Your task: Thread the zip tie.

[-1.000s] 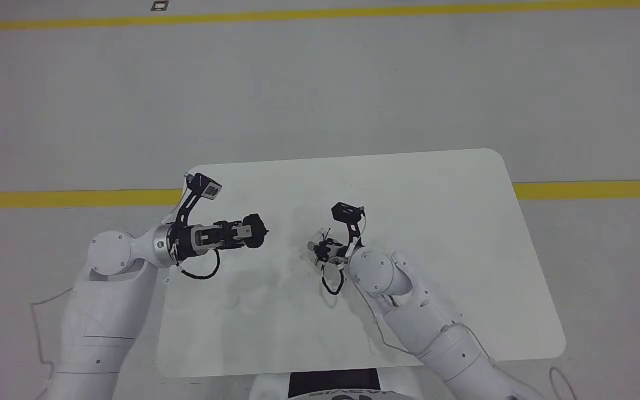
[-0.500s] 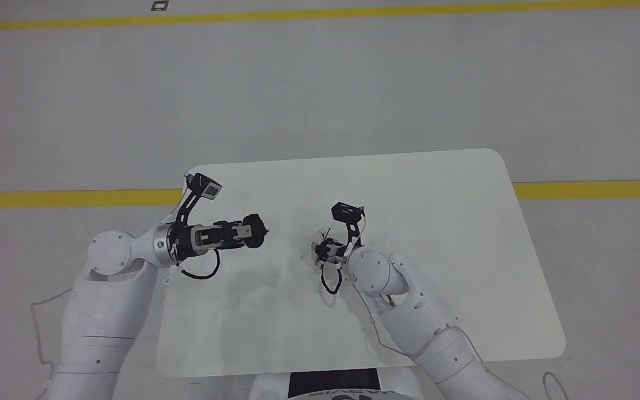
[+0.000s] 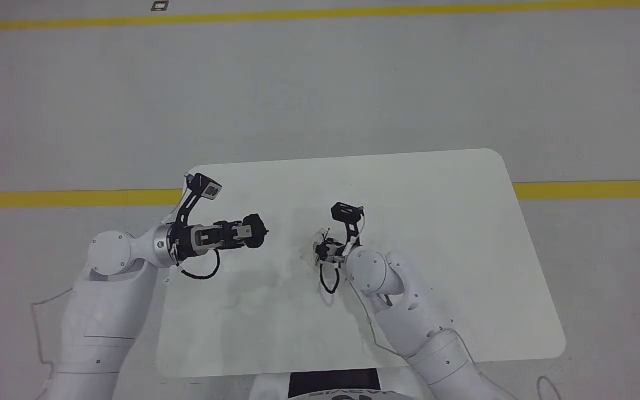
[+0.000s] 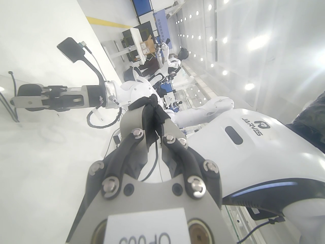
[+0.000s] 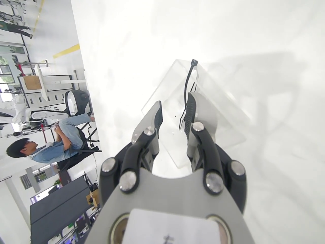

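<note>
Early stage. Zip tie [image 5: 187, 85] stands up off the clear plate [image 5: 162, 90] on the counter [image 3: 450, 220], strap straight, no loop yet. Right gripper [image 5: 175, 102] is parted, one pad just beside the strap, not clamped. Left gripper [image 4: 149, 110] is pinched closed, apart from the tie (black scrap at its tips, can't identify). Grasp and threading are both left to do.

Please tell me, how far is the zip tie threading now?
Done: nothing visibly; the thin black plastic zip tie stands at the clear plastic holder, its head looking empty. In hand: the open right gripper is at it, one pad beside the strap. To do: grip and thread; the shut left gripper is apart.
</note>
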Tool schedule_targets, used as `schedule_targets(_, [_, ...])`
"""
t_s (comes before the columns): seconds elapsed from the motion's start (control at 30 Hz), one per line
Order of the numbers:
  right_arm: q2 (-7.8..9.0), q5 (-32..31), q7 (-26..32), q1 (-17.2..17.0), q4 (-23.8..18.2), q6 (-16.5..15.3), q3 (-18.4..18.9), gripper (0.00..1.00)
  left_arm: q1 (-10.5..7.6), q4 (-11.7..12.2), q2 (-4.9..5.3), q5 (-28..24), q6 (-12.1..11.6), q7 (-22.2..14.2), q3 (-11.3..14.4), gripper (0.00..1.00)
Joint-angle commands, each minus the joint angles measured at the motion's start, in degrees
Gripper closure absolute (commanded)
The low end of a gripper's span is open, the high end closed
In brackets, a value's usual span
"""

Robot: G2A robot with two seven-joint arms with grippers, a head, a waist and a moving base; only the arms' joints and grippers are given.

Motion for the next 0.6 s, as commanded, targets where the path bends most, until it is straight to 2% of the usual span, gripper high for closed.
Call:
schedule_targets(0.0, [-0.38,-0.54,0.29,0.01,0.21,0.00,0.31,0.80,0.00,0.00,0.00,0.00,0.00,0.00,0.00,1.00])
schedule_targets(0.57, [-3.80,-4.79,1.61,0.51,3.37,0.00,2.75,0.81,0.00,0.00,0.00,0.00,0.00,0.00,0.00,1.00])
